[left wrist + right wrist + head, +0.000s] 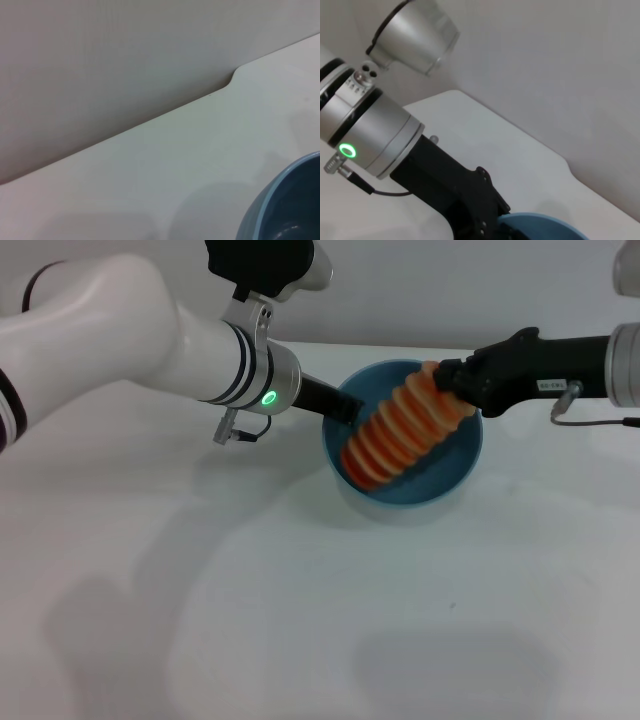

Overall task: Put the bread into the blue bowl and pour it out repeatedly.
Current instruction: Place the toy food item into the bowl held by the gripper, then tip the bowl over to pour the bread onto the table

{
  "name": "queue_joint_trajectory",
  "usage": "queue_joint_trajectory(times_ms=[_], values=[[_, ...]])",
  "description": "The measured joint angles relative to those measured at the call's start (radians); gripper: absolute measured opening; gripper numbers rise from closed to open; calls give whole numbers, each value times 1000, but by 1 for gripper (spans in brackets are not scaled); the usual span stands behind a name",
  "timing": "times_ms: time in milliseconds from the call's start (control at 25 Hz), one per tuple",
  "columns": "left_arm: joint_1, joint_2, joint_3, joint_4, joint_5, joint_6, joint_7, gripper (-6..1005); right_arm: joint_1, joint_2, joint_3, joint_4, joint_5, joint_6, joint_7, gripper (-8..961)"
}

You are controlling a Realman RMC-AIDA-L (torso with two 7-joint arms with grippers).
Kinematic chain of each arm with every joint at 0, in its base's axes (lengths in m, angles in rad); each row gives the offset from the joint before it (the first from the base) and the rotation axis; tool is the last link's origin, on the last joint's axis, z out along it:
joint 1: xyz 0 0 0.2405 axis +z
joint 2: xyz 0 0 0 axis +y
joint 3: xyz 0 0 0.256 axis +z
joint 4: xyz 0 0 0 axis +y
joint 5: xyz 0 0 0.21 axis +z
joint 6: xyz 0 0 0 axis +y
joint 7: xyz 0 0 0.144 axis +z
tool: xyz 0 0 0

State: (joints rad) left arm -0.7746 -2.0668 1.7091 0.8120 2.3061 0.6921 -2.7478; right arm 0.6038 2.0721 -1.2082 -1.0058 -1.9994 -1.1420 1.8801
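Right claw [448, 380] reaches in over the far-right rim of the blue bowl [455, 472], clenched on the upper end of the bread [405, 428]. Left claw [345, 410] comes in from the opposite side, gripping the bowl's left rim; its black fingers [485, 220] sit right at the rim in the right wrist view, one finger inside the bowl.

Bread is inside the bowl, tilted: long axis runs diagonally from the bowl's near-left inner wall up to its far-right rim, high end at the right claw, low end down in the bowl. Ridged orange slices face up along its length.

Bowl sits on the white worktop [300, 620], upright, toward the far side. Worktop's far edge runs just behind the bowl, with grey wall beyond; left wrist view shows that edge with a rounded notch [235, 75] and only a slice of bowl rim [280, 200]. Wide bare worktop on the near side of the bowl and to both sides of it.
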Motion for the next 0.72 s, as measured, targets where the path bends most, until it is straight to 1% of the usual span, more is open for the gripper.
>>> queue_joint_trajectory(times_ms=[120, 200, 440, 480, 560, 640, 720], values=[[5, 0, 1, -6, -2, -7, 0, -2, -3, 3, -3, 5, 26, 30, -3, 61], [12, -1, 1, -6, -2, -12, 0, -2, -6, 1, -3, 12, 47, 46, -4, 61], [26, -1, 1, -7, -3, -28, 0, -2, -15, 0, -2, 12, 51, 43, -5, 175], [26, -1, -1, -8, -3, -30, 0, -2, -21, 0, 0, 3, 51, 42, -5, 223], [26, -1, -1, -12, -4, -37, 1, -2, -53, 2, 6, -56, 55, 48, -2, 318], [28, -1, 0, -13, -4, -43, 1, -2, -111, 7, 19, -154, 72, 82, -13, 413], [31, 0, -2, -17, -4, -51, 1, -2, -156, 11, 59, -221, 102, 128, -53, 472]])
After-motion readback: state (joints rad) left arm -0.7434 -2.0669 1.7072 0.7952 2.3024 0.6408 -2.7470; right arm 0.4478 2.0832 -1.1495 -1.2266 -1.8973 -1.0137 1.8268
